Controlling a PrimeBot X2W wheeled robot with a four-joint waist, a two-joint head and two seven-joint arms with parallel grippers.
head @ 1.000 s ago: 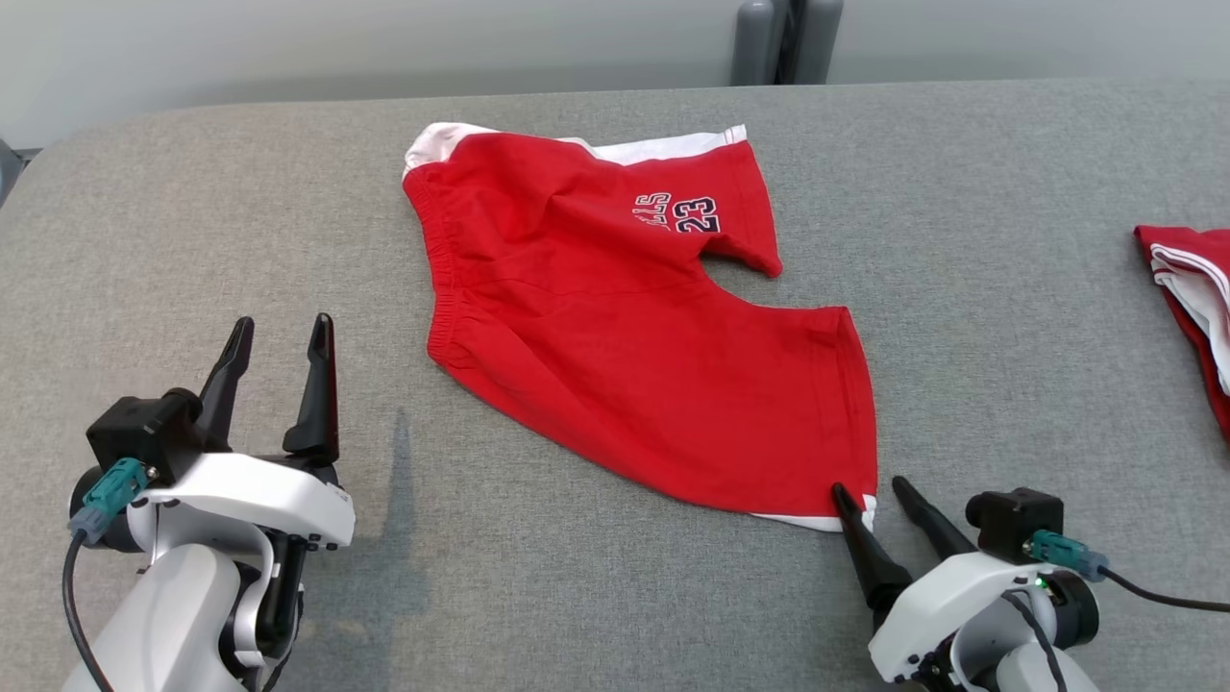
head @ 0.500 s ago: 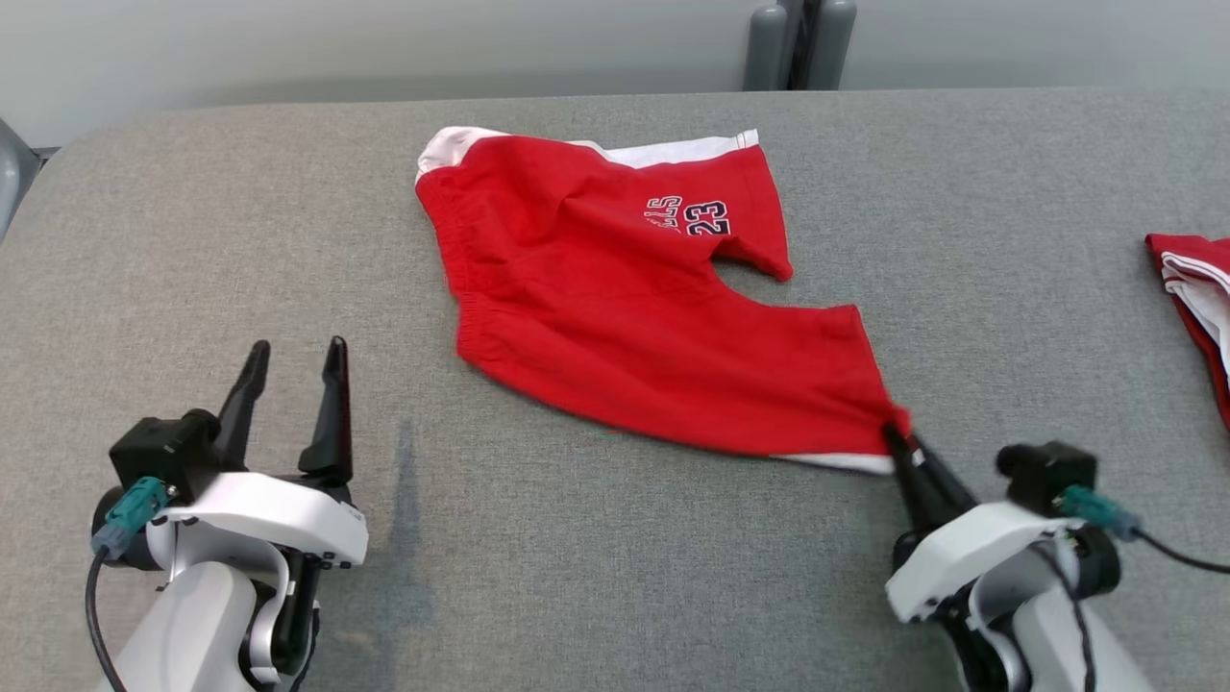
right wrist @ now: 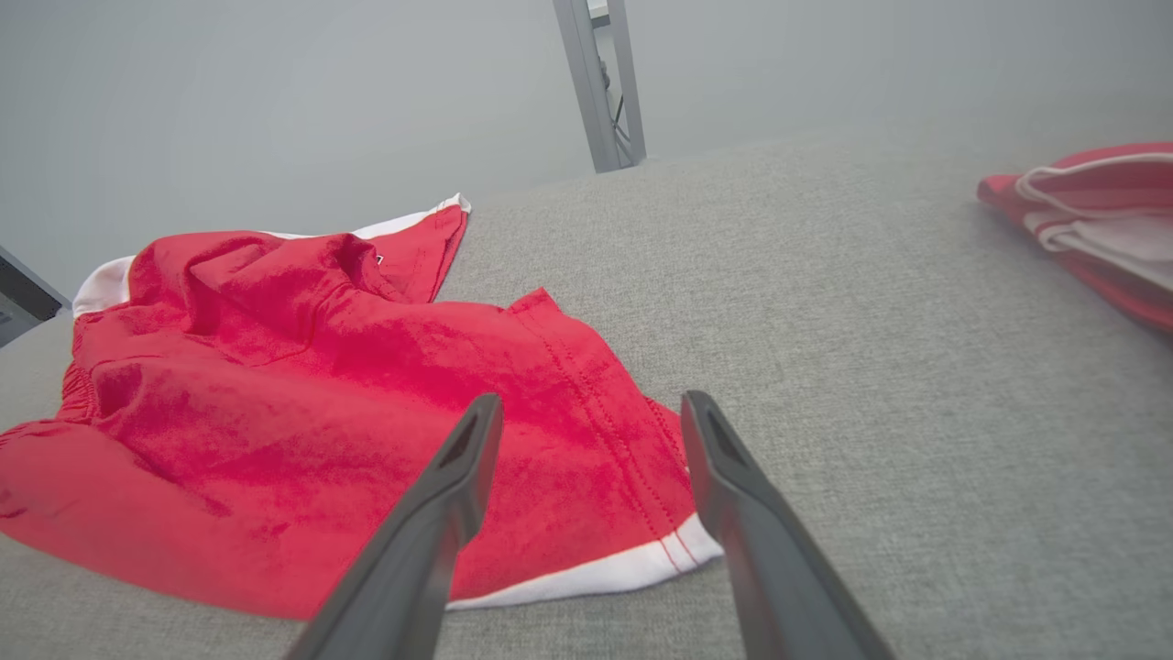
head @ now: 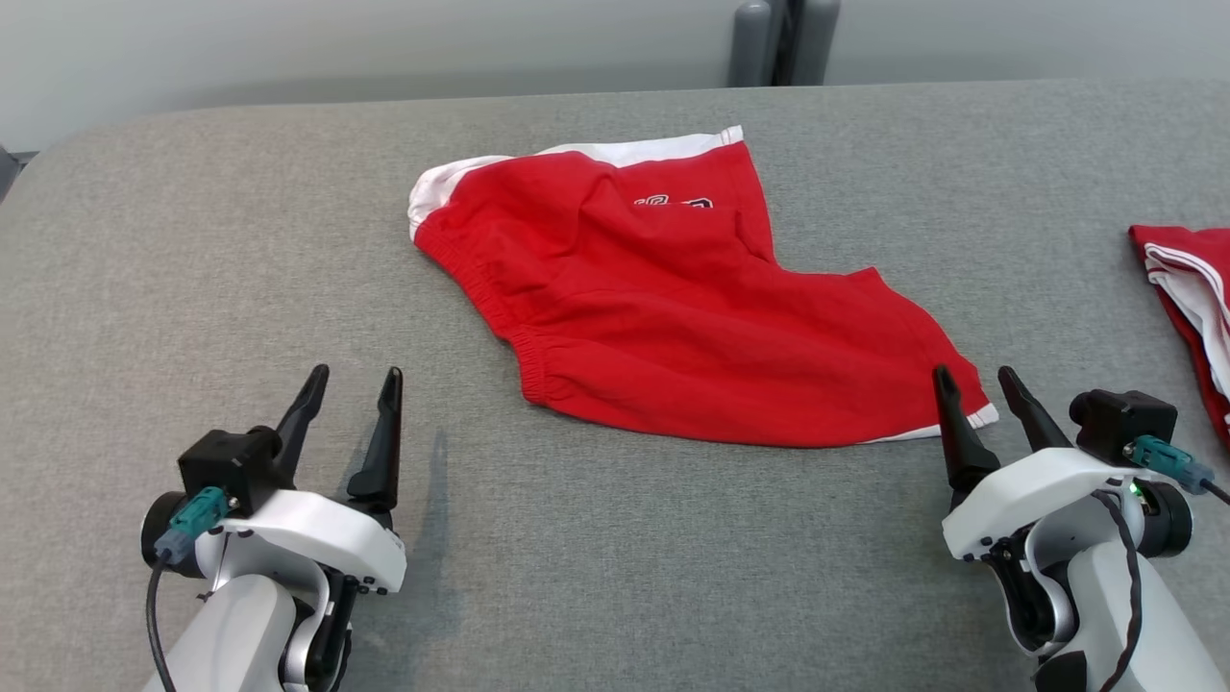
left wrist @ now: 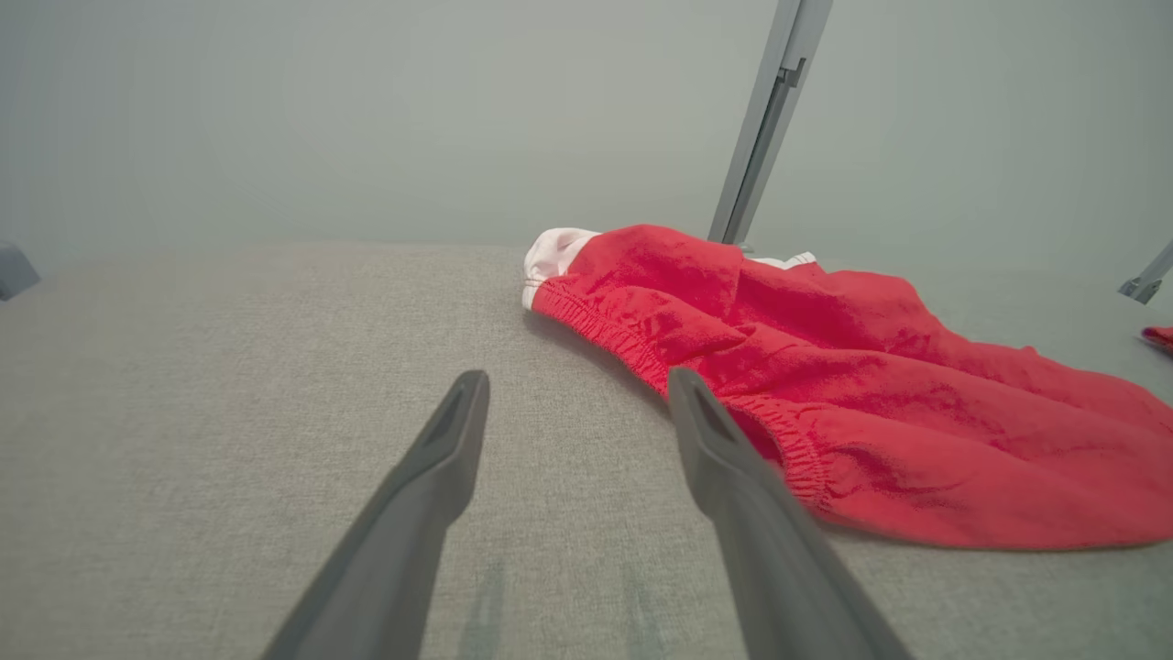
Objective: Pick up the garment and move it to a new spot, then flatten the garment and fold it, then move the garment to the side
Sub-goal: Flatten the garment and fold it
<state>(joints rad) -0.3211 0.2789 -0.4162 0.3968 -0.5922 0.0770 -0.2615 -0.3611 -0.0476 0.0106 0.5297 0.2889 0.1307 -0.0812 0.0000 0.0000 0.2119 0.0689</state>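
The red shorts (head: 692,317) lie in the middle of the grey padded table (head: 192,240), with the waistband (head: 500,298) to the left and the legs to the right. Both grippers are spread and hold nothing. The left gripper (head: 356,372) is near the waistband. The right gripper (head: 973,372) is just beside the white hem corner (head: 980,418).

The cloth is not flat: the near leg seems to lie over the far leg, with ridges. I think a fold made now would trap these creases. The right fingers are also very close to the hem, so any move could catch and drag it.

Half a second ago the right gripper was pinching this corner; now it has let go. The open gap between the legs is closed, and the "23" print is mostly hidden.
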